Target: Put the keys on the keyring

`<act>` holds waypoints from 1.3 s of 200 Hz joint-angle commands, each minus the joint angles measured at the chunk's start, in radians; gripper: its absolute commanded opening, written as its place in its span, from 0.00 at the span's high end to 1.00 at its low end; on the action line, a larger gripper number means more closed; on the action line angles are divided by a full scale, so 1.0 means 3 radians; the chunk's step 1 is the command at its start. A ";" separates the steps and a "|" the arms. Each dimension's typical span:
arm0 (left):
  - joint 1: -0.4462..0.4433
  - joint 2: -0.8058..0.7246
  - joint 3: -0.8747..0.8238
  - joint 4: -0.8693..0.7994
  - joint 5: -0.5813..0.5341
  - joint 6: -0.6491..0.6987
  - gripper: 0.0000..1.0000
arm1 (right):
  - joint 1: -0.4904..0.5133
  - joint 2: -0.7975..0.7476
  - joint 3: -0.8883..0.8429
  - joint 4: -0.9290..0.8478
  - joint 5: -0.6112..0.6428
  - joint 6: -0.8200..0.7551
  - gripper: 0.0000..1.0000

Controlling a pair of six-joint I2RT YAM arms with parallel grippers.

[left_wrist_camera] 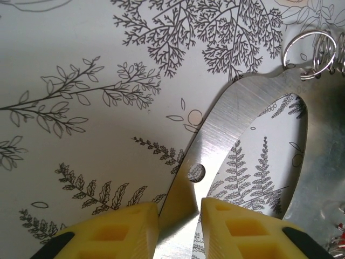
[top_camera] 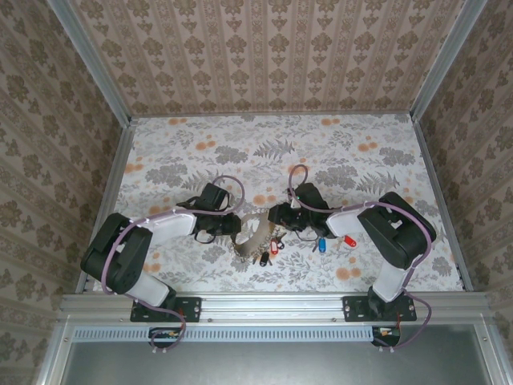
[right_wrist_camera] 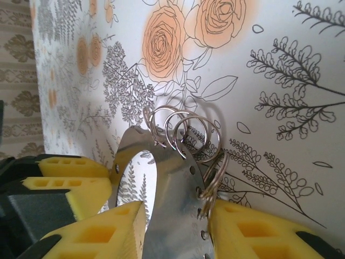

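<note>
Floral tabletop [top_camera: 361, 168]; arms bent inward; left end effector [left_wrist_camera: 179, 211], right end effector [right_wrist_camera: 175, 218] each pinching keyring [left_wrist_camera: 215, 127].

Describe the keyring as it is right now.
The keyring is a wide, thin hoop of brushed silver metal with small holes punched along the band. Several wire split rings hang through the holes. It is held tilted over the floral table, with the left gripper and the right gripper closed on opposite parts of the band.
</note>
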 commanded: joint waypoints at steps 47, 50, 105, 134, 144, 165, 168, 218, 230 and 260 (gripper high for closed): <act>-0.0171 0.0103 -0.0058 0.0246 0.0091 -0.0192 0.78 | -0.0045 0.0021 -0.0127 0.0497 -0.0315 0.0222 0.67; -0.0171 0.0097 -0.0062 0.0246 0.0076 -0.0198 0.78 | -0.0049 0.0010 -0.0134 0.0498 -0.0311 0.0222 0.67; -0.0171 0.0056 -0.0075 0.0315 0.0093 -0.0225 0.78 | -0.0070 0.0034 -0.0105 0.0475 -0.0431 0.0222 0.72; -0.0171 0.0035 -0.0069 0.0316 0.0096 -0.0223 0.78 | -0.0065 0.0063 -0.0075 0.0491 -0.0428 0.0250 0.76; -0.0173 0.0014 -0.0070 0.0319 0.0089 -0.0223 0.78 | -0.0058 0.0078 -0.0065 0.0511 -0.0428 0.0264 0.77; -0.0175 -0.0038 -0.0085 0.0308 0.0046 -0.0230 0.77 | -0.0059 0.0063 -0.0059 0.0499 -0.0413 0.0264 0.83; -0.0171 -0.0052 -0.0089 0.0306 0.0038 -0.0235 0.77 | -0.0059 0.0056 -0.0059 0.0490 -0.0408 0.0255 0.83; -0.0161 -0.0354 -0.0138 0.0141 -0.0152 -0.0223 0.53 | -0.0109 -0.0209 -0.0038 0.0204 -0.0384 0.0084 0.94; -0.0127 -0.0464 -0.0136 0.0087 -0.0167 -0.0192 0.40 | -0.0135 -0.0315 -0.0041 0.0175 -0.0418 0.0023 0.94; 0.0095 -0.0837 -0.0238 0.0281 0.0226 -0.0021 0.16 | -0.0224 -0.0659 -0.0013 0.0052 -0.0591 -0.0215 0.94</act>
